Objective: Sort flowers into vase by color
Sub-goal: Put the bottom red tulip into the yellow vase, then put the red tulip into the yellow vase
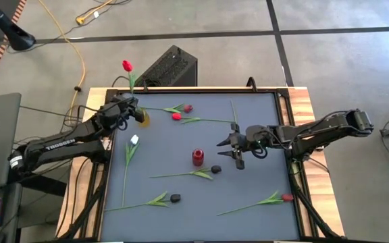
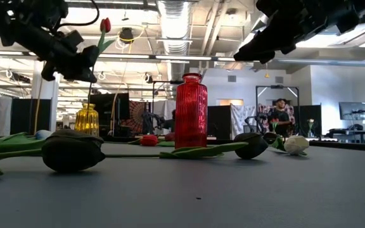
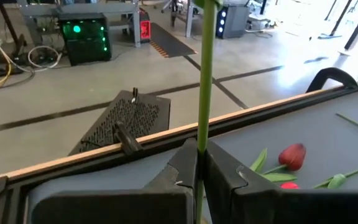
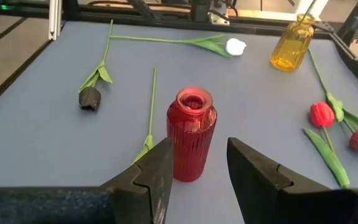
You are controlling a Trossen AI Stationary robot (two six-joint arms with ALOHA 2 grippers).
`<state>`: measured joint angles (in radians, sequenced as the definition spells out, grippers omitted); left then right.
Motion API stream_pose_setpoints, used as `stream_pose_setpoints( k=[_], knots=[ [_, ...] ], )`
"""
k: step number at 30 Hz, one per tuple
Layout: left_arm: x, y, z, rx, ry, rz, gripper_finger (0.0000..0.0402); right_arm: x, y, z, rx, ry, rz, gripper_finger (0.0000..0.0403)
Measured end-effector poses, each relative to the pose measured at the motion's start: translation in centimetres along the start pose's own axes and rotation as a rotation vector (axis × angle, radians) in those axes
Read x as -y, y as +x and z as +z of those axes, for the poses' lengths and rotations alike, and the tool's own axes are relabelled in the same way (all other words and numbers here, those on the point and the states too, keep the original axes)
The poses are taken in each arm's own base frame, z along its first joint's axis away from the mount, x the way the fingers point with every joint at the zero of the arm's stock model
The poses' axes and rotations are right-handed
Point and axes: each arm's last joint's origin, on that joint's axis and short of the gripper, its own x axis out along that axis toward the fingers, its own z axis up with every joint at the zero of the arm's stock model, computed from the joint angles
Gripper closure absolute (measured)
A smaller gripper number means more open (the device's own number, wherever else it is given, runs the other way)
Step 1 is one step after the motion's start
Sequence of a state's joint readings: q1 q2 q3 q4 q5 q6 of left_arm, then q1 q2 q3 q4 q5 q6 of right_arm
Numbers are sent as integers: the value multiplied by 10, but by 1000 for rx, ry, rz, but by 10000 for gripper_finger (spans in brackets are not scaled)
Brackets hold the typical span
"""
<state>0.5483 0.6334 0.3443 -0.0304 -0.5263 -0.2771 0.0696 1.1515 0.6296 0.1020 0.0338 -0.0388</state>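
Note:
My left gripper (image 1: 131,108) is at the far left, shut on a red tulip (image 1: 127,66) that stands upright in the yellow vase (image 1: 142,119). My right gripper (image 1: 229,152) hovers open just right of the red vase (image 1: 198,157), which shows ahead of its fingers (image 4: 191,134). A white tulip (image 1: 134,140), two red-headed tulips (image 1: 176,116), two black tulips (image 1: 216,169) and another red tulip (image 1: 287,198) lie flat on the blue mat. My left gripper pinches the tulip's green stem (image 3: 202,134) between its two fingers (image 3: 185,168), partway down its length. The fingers come about level from the table's left and lie across the stem. The stem stands upright, its red head (image 2: 105,25) above the gripper, lifted clear of the mat.
The mat has a raised dark frame and wooden border (image 1: 302,108). A black perforated box (image 1: 167,67) stands on the floor beyond the far edge. Loose stems and leaves spread over the mat's middle and near part. A person (image 2: 279,104) is far off in the room.

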Motion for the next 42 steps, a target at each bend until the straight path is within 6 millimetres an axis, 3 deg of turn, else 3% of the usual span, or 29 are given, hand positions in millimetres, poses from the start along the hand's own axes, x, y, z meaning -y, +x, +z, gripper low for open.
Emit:
stream_pose_setpoints(
  k=[6,16,22,31,36,42],
  knots=[
    [-1,0,-3,-20,-47,7,390,1,0,1,10,-23,-6,227],
    [-1,-1,-8,-104,-45,-30,290,12,0,1,8,-2,-49,227],
    [2,-8,7,-187,-33,-105,252,16,0,0,7,5,-64,227],
    [13,-21,37,-275,-118,-401,248,16,0,0,7,5,-62,227],
    [23,-29,38,-384,-165,-653,255,16,0,0,7,4,-63,227],
    [38,-40,34,-434,-147,-790,266,16,0,0,7,4,-62,227]
  ],
)
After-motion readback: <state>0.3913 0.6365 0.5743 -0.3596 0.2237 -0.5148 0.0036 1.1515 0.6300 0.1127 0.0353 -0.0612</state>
